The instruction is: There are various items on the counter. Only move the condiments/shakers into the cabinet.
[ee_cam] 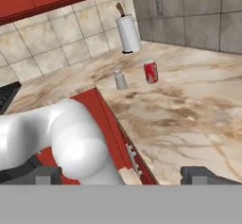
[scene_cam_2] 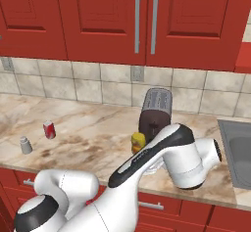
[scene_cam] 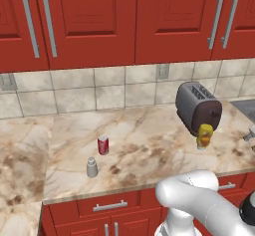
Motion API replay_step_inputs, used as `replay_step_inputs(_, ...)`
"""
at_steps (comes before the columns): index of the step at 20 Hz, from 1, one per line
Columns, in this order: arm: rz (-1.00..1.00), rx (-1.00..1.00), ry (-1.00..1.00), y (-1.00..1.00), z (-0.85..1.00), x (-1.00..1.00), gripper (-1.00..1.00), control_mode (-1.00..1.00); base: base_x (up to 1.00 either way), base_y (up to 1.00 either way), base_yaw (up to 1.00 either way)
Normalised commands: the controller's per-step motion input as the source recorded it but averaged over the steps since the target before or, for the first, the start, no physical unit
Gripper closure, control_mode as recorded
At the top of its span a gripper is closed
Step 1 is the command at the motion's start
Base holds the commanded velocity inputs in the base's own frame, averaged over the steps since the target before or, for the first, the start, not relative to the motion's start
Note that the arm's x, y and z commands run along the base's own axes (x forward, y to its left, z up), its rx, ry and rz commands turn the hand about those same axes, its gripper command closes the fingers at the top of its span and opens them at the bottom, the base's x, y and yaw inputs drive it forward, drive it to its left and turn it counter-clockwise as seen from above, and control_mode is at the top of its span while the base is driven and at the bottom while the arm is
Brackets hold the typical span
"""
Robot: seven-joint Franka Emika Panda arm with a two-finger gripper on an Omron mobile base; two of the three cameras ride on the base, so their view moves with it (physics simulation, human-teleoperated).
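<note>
The grey tapered shaker (scene_cam: 92,167) (scene_cam_2: 25,145) (ee_cam: 120,80) stands near the front edge of the marble counter (scene_cam: 149,130). The red soda can (scene_cam: 103,145) (scene_cam_2: 49,129) (ee_cam: 151,71) is just behind it. A mustard-yellow bottle with a dark label (scene_cam: 204,136) (scene_cam_2: 138,142) stands upright in front of the dark grey toaster (scene_cam: 198,106). My gripper (ee_cam: 125,176) is open, its fingertips (ee_cam: 203,173) wide apart with nothing between them. It hangs by the counter's front edge, well away from the shaker and can. The second yellow bottle and the doorless shelf are out of view.
Red wall cabinets with silver bar handles (scene_cam: 84,21) hang above the tiled wall. A paper towel roll (ee_cam: 128,34) stands at the far end of the counter. A steel sink (scene_cam_2: 238,150) lies right of the toaster. Red drawers (scene_cam: 109,207) run under the counter.
</note>
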Motion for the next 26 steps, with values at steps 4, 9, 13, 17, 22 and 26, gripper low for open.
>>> replay_step_inputs(4,0.09,0.03,-0.17,0.0,-0.07,0.0,-1.0,-1.0,0.0,0.0,0.0)
replay_step_inputs(9,0.0,0.03,0.0,0.0,0.0,0.29,-1.0,-1.0,0.0,0.0,0.0)
replay_step_inputs(13,0.0,0.11,0.0,0.0,-0.03,0.45,-1.0,-1.0,0.0,0.0,0.0)
replay_step_inputs(17,0.0,0.13,0.0,0.0,-0.09,0.34,-1.0,-1.0,0.0,0.0,0.0)
replay_step_inputs(22,0.0,0.14,0.0,0.01,-0.1,0.3,-1.0,-1.0,0.0,0.0,0.0)
replay_step_inputs(26,0.0,0.07,0.0,0.01,-0.07,0.29,-1.0,-1.0,0.0,0.0,0.0)
